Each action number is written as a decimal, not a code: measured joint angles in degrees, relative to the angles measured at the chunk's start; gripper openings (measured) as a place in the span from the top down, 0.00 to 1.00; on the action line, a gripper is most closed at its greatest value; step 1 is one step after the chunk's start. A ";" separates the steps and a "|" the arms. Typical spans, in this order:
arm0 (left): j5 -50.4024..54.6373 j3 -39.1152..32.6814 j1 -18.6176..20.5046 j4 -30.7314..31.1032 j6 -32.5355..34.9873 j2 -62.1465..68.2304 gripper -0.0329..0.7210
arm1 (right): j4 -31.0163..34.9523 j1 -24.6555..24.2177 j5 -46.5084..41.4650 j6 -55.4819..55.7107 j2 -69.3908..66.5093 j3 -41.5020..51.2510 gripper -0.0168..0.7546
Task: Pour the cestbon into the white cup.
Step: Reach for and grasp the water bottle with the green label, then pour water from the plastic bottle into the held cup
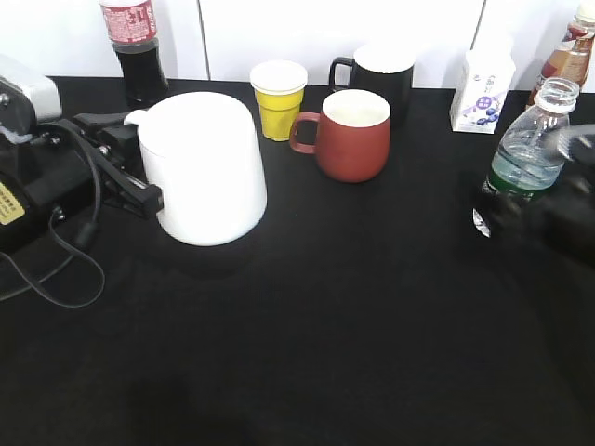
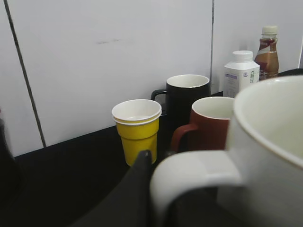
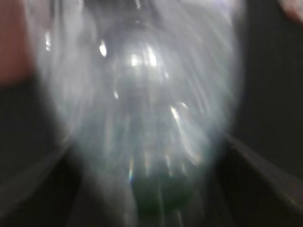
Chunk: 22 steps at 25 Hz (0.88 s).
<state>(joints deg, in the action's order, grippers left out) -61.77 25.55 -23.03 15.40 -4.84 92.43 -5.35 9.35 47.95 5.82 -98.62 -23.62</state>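
The white cup (image 1: 206, 167), a large plain mug, is held up above the left of the black table, its handle toward my left gripper (image 1: 139, 177). In the left wrist view the jaws (image 2: 156, 175) are shut on the cup's loop handle, and the white cup (image 2: 270, 142) fills the right side. The cestbon (image 1: 525, 153), a clear uncapped bottle with a dark green label, is at the right edge. My right gripper (image 1: 548, 204), blurred, is open around its lower body. In the right wrist view the cestbon (image 3: 142, 104) fills the frame, blurred, between the dark fingers (image 3: 151, 161).
Behind stand a yellow cup (image 1: 279, 98), a red-brown mug (image 1: 353, 135), a black mug (image 1: 381, 74), a cola bottle (image 1: 135, 46), a white carton (image 1: 482, 91) and a brown drink bottle (image 1: 569, 51). A white wall lies close behind.
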 joint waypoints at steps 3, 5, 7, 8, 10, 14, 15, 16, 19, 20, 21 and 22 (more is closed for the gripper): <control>0.00 0.00 0.00 0.00 0.00 0.00 0.90 | -0.44 0.00 2.63 0.00 -6.75 -5.90 0.12; 0.00 0.00 0.00 0.00 0.00 0.00 0.90 | -0.60 0.00 4.55 0.05 -8.20 -6.01 0.24; 0.00 0.00 0.00 0.01 0.00 0.00 0.90 | -0.67 0.00 7.72 0.05 -8.45 -4.55 0.33; 0.00 0.00 0.00 0.13 0.00 0.00 0.90 | -0.74 0.00 10.10 0.05 -8.63 -3.39 0.33; 0.16 0.00 0.00 0.65 0.00 0.00 0.90 | -0.85 0.00 16.96 0.05 -8.82 0.15 0.33; 0.50 0.00 -0.49 5.79 -1.99 0.00 0.90 | -2.13 0.00 20.17 -0.08 -7.64 5.27 0.33; 0.50 0.00 -1.32 6.78 -3.24 0.00 0.90 | -4.97 0.00 19.08 -1.05 -6.21 5.46 0.33; 0.62 0.10 -2.32 8.15 -3.67 0.00 0.90 | -7.48 0.00 18.90 -1.98 -3.77 5.46 0.33; 3.78 2.94 -6.01 10.86 -6.27 0.00 0.90 | -12.78 0.00 15.58 -3.76 5.15 4.44 0.33; 4.38 3.94 -7.45 11.32 -6.81 0.00 0.90 | -17.73 0.00 11.77 -4.23 8.29 3.16 0.33; 5.79 4.97 -9.14 11.51 -7.75 0.00 0.90 | -23.27 0.00 6.39 -4.52 11.87 1.17 0.33; 7.15 6.03 -10.69 11.54 -8.21 0.00 0.90 | -28.20 0.00 0.98 -4.71 14.96 -0.89 0.33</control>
<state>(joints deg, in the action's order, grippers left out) -54.62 31.58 -33.72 26.94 -13.05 92.43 -33.55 9.35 48.93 1.11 -83.66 -24.50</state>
